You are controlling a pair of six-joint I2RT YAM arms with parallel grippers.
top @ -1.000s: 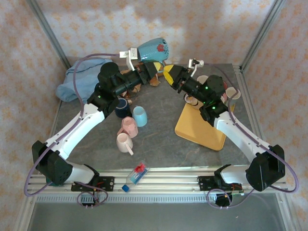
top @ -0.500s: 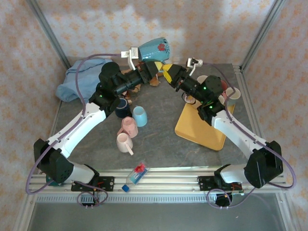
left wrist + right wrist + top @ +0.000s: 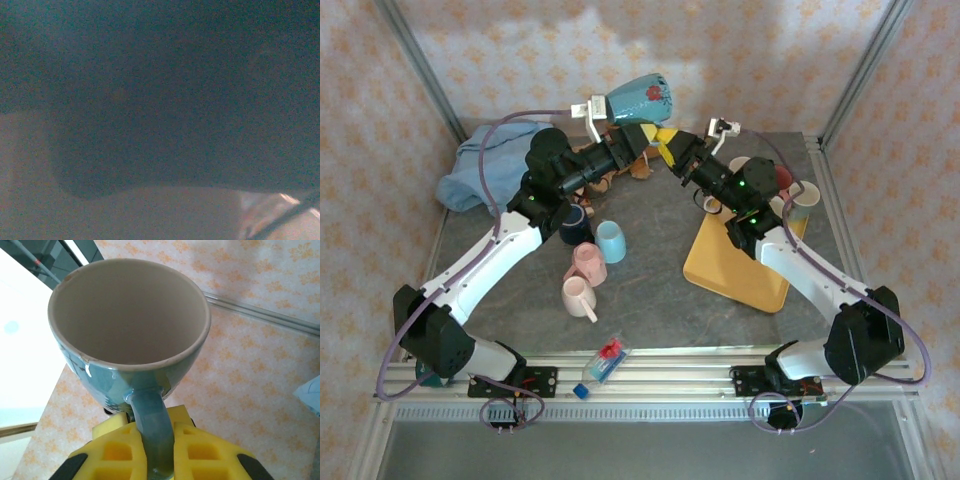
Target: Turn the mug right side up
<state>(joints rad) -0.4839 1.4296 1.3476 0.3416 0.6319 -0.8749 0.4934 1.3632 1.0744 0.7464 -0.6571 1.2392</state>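
teal mug (image 3: 640, 98) hangs in the air above the back of the counter (image 3: 650, 290), tilted on its side. right gripper (image 3: 155, 452) is clamped on its handle (image 3: 150, 415); left gripper (image 3: 632, 140) grips the handle too, from the left.

Blue cloth (image 3: 480, 168) lies well left of yellow board (image 3: 732, 268)

mug (image 3: 638, 100) in the air over the back-centre of the table (image 3: 650, 300). left gripper (image 3: 632, 140) on it from the left, right gripper (image 3: 670, 150) from the right, handle between its fingers. cloth (image 3: 485, 165) back-left. cup cluster (image 3: 586, 260) left of centre, board (image 3: 735, 265) to its right, bottle (image 3: 603, 362) at near edge.
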